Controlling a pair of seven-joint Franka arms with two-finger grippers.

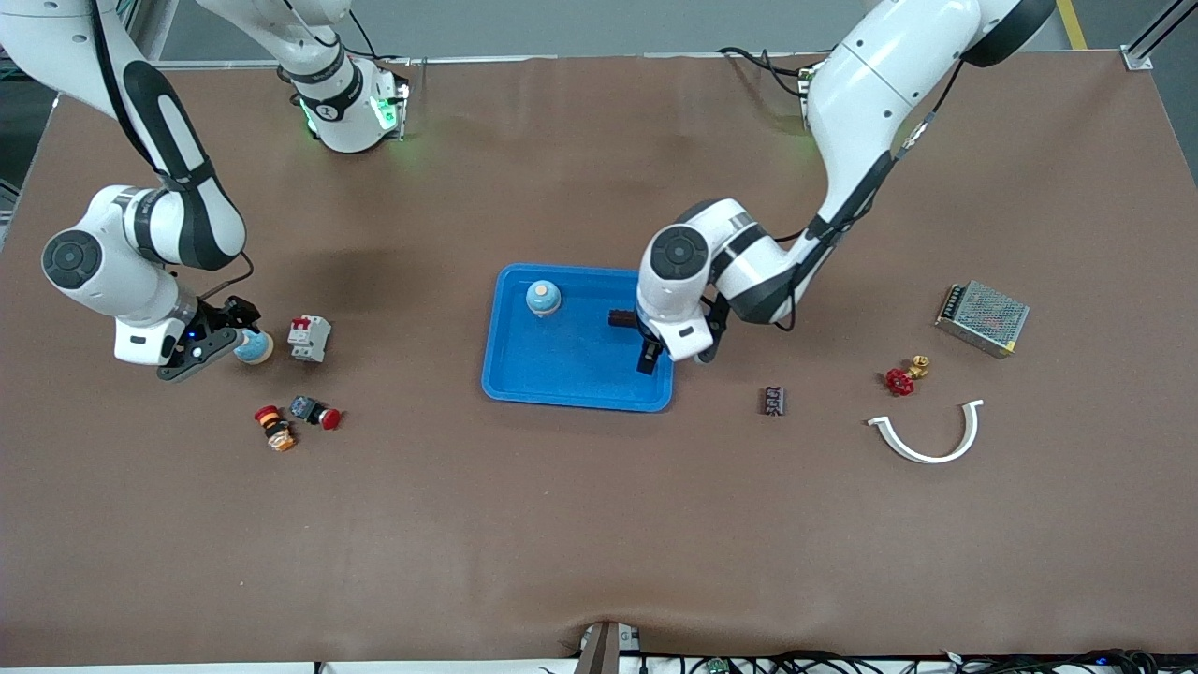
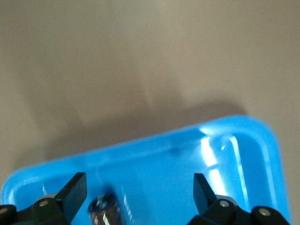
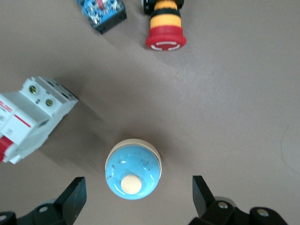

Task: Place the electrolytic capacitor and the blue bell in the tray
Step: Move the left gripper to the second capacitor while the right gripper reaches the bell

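Front view: left gripper (image 1: 649, 348) spread over the tray (image 1: 562, 374), right gripper (image 1: 227, 329) spread above a blue bell (image 1: 253, 347).

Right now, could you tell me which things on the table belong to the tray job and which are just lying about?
Job:
- blue tray
- capacitor, in the tray under the open left gripper
- blue bell in the tray
- second blue bell under the open right gripper

Lying about:
- circuit breaker
- two red push-buttons
- power supply
- red valve
- white clamp
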